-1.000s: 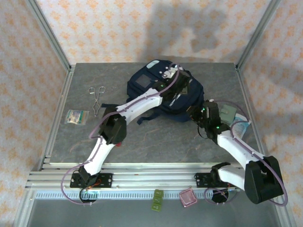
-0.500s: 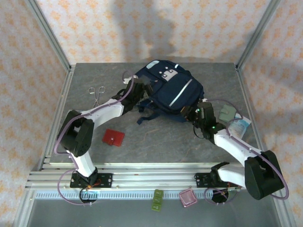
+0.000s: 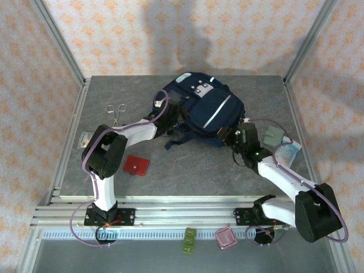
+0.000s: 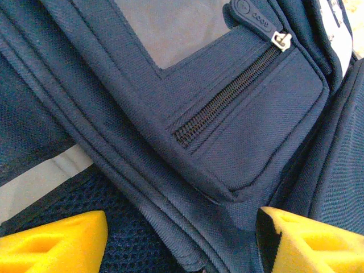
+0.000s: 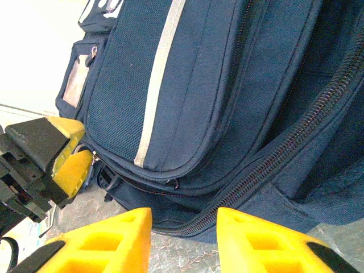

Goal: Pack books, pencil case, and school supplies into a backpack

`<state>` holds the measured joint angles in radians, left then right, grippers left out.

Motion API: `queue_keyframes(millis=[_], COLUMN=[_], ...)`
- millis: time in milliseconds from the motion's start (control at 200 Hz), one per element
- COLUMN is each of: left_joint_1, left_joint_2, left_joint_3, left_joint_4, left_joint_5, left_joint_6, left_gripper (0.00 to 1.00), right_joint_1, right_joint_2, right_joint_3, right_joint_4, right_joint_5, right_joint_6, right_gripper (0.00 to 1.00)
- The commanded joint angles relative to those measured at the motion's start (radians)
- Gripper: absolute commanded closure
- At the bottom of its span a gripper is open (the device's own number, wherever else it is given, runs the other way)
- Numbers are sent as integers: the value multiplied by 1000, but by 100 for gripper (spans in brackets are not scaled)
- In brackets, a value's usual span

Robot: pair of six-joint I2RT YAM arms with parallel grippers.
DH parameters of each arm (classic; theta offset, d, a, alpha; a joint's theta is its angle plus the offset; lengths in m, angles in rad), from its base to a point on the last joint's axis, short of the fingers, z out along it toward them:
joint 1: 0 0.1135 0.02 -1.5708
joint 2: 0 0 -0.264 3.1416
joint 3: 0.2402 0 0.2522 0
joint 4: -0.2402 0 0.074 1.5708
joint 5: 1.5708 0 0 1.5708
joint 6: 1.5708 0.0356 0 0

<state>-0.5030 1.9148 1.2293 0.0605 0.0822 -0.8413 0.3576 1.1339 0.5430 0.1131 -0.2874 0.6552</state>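
Opening the backpack [image 3: 210, 108], at the table's [image 3: 187, 170] far centre, seems the step: steady the fabric with one arm, draw a zip tab [image 4: 253, 12] along its track. Left fingers [image 4: 57, 239] stand wide at its left side, holding nothing; right fingers [image 5: 108, 242], partly apart and empty, sit just beside its near-right zipped edge.

1 overhead view, 2 wrist close-ups, all on the backpack [image 3: 206, 111]

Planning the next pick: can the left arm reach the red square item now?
Likely yes: the red square item lies uncovered on the table beside the left arm's elbow. The left gripper, open at the backpack, must fold back.
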Motion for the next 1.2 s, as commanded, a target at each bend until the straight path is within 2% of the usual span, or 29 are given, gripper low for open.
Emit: queue_keyframes(millis=[0, 85, 215, 300, 370, 420, 656, 786, 991, 1196], left_joint_1=[4, 10, 17, 17, 17, 17, 17, 14, 7, -12], left_joint_2=[48, 76, 119, 129, 118, 101, 0, -64, -156, -202], left_joint_3=[52, 81, 144, 169, 173, 171, 163, 128, 6, -104], left_joint_4=[32, 36, 12, -11, -29, -37, -89, -74, -10, 69], left_joint_5=[2, 8, 39, 59, 73, 87, 161, 209, 197, 213], left_joint_6=[-9, -3, 4, 11, 11, 13, -3, -41, -131, -197], left_gripper=[33, 40, 63, 85, 97, 100, 100, 100, 100, 100], right_joint_1=[5, 5, 5, 4, 6, 10, 78, 98, 92, 22], right_joint_2=[-5, -2, -6, -6, -1, 8, 99, 153, 281, 384], right_joint_3=[18, 15, 8, 3, 4, 6, 64, 91, 175, 269], right_joint_4=[20, 25, 23, 23, 23, 26, 55, 106, 85, 45], right_joint_5=[18, 16, 16, 14, 8, -3, -68, -107, -23, 75], right_joint_6=[-11, -9, -8, -10, -16, -23, -67, -42, -7, 8], right_gripper=[65, 65, 65, 65, 65, 65, 65, 66, 68, 69])
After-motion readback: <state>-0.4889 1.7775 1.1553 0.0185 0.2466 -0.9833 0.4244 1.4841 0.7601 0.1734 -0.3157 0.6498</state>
